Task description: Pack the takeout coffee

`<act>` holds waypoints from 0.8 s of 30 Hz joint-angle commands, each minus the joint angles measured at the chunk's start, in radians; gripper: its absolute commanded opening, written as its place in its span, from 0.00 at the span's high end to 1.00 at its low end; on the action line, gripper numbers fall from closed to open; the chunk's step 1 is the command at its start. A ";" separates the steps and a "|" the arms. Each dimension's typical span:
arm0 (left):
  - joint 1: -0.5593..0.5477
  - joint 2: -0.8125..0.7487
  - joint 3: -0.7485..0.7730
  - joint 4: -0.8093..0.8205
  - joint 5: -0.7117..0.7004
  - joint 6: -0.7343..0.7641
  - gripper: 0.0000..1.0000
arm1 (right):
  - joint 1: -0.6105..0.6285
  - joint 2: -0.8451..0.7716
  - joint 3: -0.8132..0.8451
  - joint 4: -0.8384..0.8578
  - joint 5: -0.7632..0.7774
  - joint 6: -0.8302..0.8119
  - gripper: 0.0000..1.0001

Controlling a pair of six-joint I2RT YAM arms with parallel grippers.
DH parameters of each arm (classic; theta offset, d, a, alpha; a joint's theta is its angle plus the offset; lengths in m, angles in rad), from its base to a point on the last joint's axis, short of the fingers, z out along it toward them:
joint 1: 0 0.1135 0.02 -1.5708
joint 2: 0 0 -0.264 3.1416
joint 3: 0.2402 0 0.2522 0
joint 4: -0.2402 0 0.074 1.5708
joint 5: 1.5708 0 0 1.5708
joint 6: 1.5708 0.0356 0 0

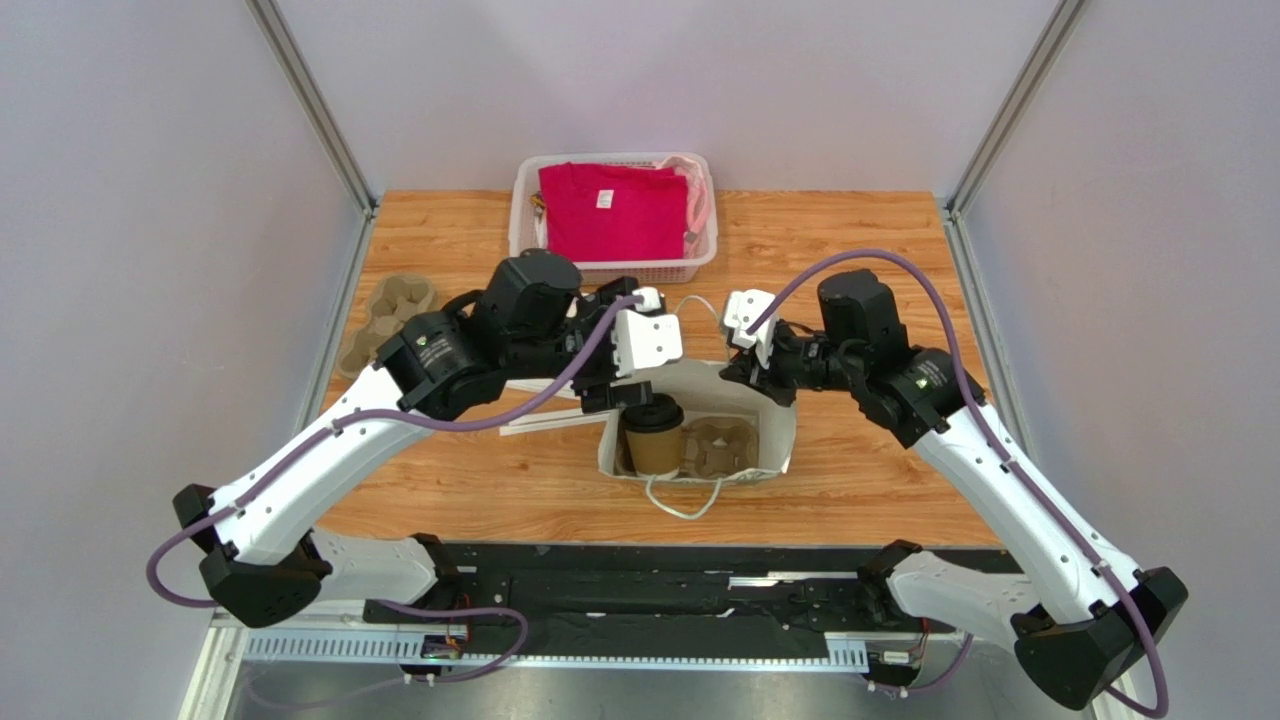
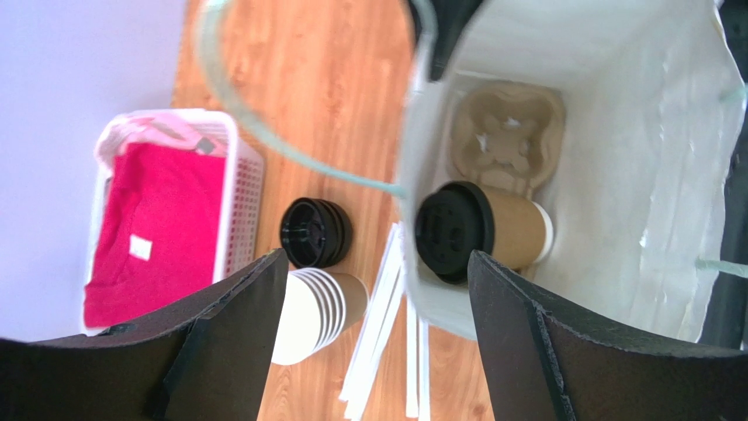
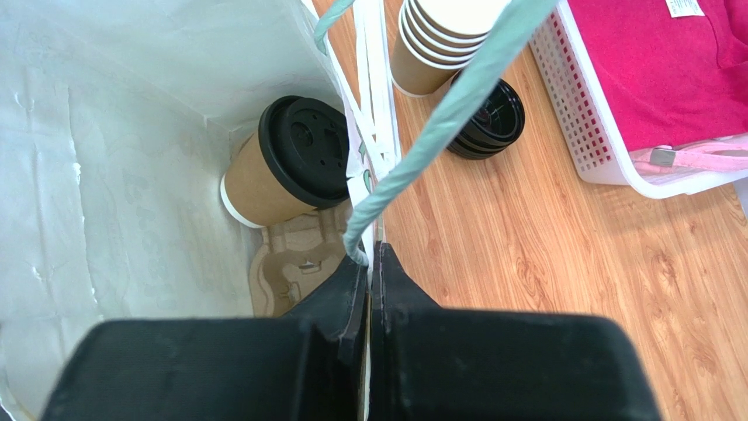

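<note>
The takeout coffee (image 1: 654, 435) (image 2: 505, 232) (image 3: 281, 171), a tan paper cup with a black lid, sits inside the open white paper bag (image 1: 774, 450) (image 2: 632, 175) (image 3: 114, 175). It leans beside a brown pulp cup carrier (image 2: 507, 140) (image 3: 294, 263) on the bag's floor. My left gripper (image 1: 639, 393) (image 2: 377, 259) hangs open over the bag's left rim with nothing between its fingers. The cup is below its right finger and apart from it. My right gripper (image 1: 739, 365) (image 3: 369, 259) is shut on the bag's rim, right by the teal handle (image 3: 439, 123).
Left of the bag lie a stack of nested paper cups (image 2: 316, 303) (image 3: 435, 44), a pile of spare black lids (image 2: 314, 232) (image 3: 492, 118) and white sticks (image 2: 386, 324). A white basket (image 1: 613, 263) (image 2: 246, 184) holding pink cloth stands at the back. Spare carriers (image 1: 383, 318) sit far left.
</note>
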 commanded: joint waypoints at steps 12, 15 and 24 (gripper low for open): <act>0.307 -0.145 -0.123 0.044 -0.041 -0.252 0.06 | 0.008 -0.105 -0.023 -0.017 -0.026 -0.091 1.00; 0.356 -0.129 -0.164 -0.023 0.033 -0.206 0.14 | 0.006 -0.104 -0.025 -0.031 -0.017 -0.088 1.00; 0.372 -0.061 -0.241 -0.150 0.152 -0.099 0.19 | 0.006 -0.058 0.007 -0.058 0.016 -0.065 1.00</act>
